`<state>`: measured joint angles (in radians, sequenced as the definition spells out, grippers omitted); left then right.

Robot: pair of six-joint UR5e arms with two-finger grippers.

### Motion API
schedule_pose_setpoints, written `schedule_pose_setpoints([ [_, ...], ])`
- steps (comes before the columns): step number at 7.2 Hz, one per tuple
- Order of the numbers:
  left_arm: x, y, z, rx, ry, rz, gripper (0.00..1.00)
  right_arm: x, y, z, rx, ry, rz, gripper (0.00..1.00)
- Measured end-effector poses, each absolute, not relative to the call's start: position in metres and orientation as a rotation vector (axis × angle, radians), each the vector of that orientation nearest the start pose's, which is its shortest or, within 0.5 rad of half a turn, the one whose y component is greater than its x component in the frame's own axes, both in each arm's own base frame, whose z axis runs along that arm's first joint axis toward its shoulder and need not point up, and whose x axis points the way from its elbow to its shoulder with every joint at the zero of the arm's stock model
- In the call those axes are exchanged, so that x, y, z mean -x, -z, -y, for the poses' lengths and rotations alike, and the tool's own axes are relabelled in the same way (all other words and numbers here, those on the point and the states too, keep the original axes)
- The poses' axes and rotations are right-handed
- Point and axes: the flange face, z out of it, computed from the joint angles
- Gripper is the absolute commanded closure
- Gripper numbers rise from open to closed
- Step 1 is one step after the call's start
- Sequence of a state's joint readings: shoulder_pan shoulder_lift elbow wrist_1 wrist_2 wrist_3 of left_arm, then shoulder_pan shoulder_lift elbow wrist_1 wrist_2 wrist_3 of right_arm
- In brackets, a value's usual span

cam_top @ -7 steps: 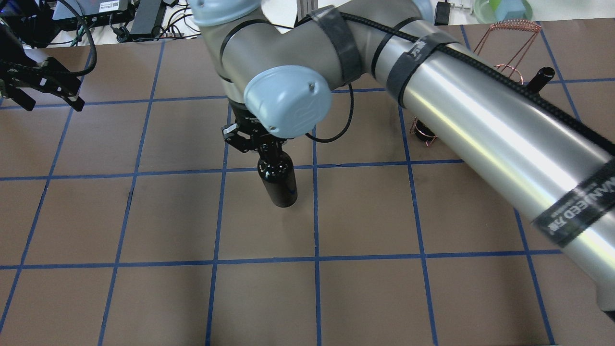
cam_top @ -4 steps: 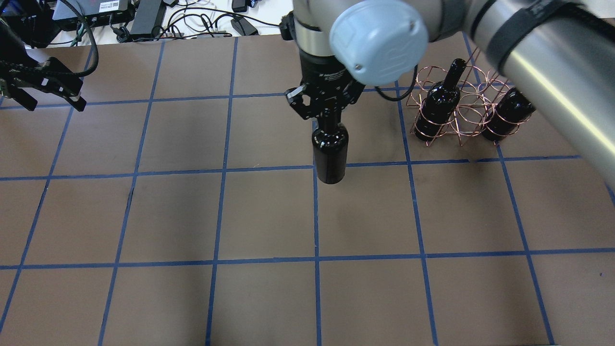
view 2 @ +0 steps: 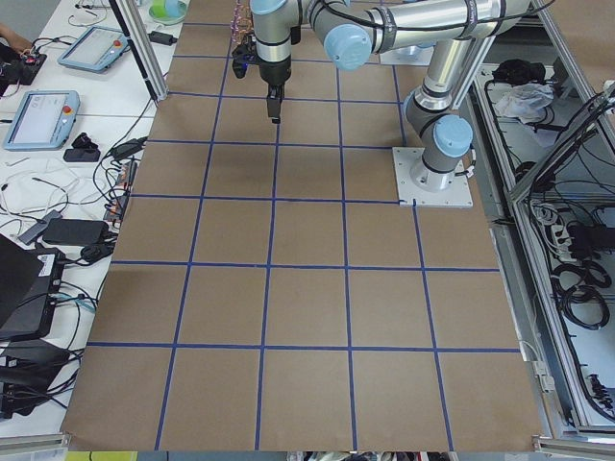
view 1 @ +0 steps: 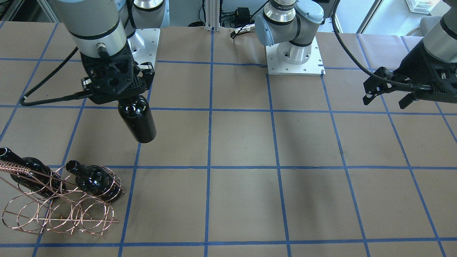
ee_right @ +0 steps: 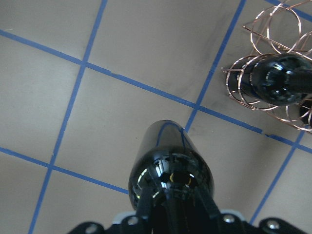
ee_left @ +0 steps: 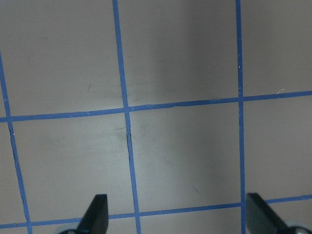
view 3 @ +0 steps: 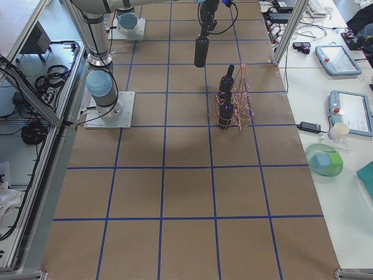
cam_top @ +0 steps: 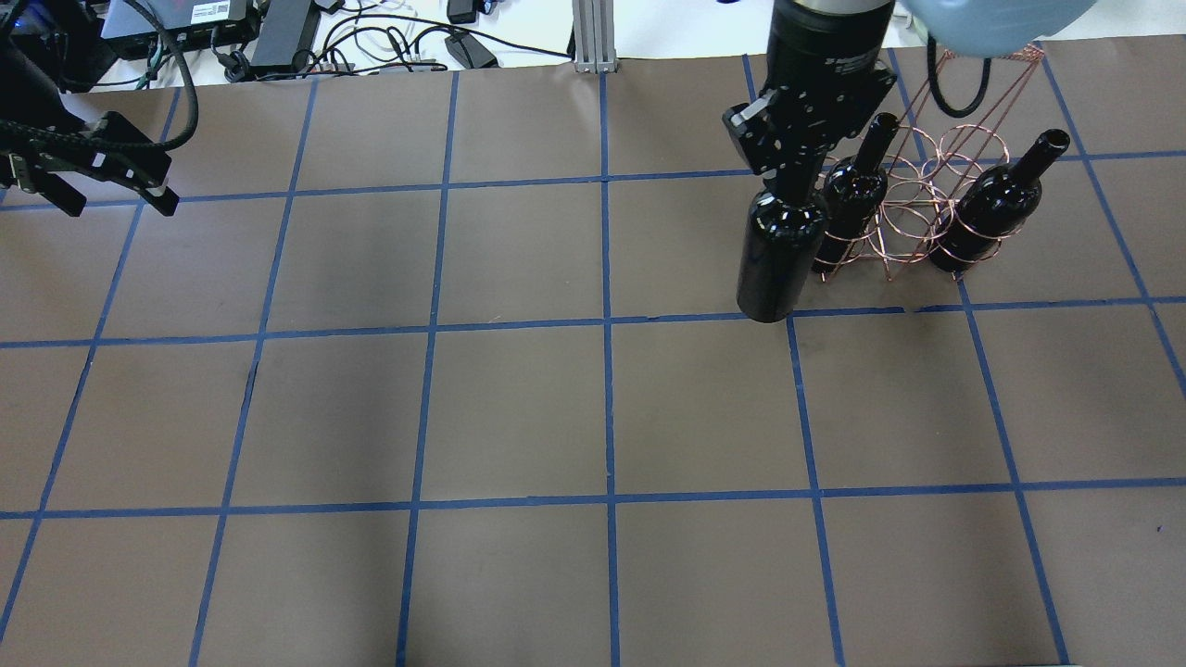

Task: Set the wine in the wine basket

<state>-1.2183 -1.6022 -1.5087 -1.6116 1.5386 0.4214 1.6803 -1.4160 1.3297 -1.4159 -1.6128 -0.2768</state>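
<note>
Wine (cam_top: 776,259): hangs neck-up in the right gripper (cam_top: 799,181), clenched at the neck just above the shoulders, body pointing down at the table (cam_top: 519,417). Sits directly beneath the gripper, in line with the wrist. Looks lifted off the table in the right side view, though base contact cannot be told for certain.

From overhead: overlaps the left edge of the basket (cam_top: 913,222) and hides part of the nearer racked bottle (cam_top: 848,204). From across the table: stands apart from the basket, on its robot side, bare table between. Near the wire, then, but touching none of it.

Only from the right wrist: shoulders seen end-on, dark fingers (ee_right: 146,204) pressed on both sides of the neck, a blue tape line mirrored in the glass, copper loops and one racked bottle at upper right.

Plainest from the front: a near row of open loops, both racked bottles lying tilted in the row behind, necks raised, the far bottle (cam_top: 991,208) at the other end, twisted handle (view 1: 14,167) crossing it.

From the left side view: wine not visible, basket mostly hidden behind the arm.

Glossy near-black glass, no label, rounded shoulders, straight cylindrical body, small white glints on top.

Left gripper (cam_top: 113,196): spread wide, holding nothing, over the table's far left end, well apart from everything else. From its wrist, just two fingertips and taped grid.
</note>
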Motion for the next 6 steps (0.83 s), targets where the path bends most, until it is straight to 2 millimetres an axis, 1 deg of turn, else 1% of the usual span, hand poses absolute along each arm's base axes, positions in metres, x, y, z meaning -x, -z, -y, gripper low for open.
schedule_pose_setpoints([
  [3,-0.042,-0.502,0.518,-0.108,0.026,-3.188,0.0,-0.103,-0.537,0.533,0.666,-0.082,-3.123,1.0],
  [4,-0.041,-0.504,0.517,-0.11,0.031,-3.187,0.0,-0.076,-0.543,0.534,0.693,-0.07,-3.118,1.0],
  [6,-0.04,-0.504,0.517,-0.108,0.032,-3.186,0.0,-0.024,-0.546,0.538,0.749,-0.056,-3.097,1.0],
])
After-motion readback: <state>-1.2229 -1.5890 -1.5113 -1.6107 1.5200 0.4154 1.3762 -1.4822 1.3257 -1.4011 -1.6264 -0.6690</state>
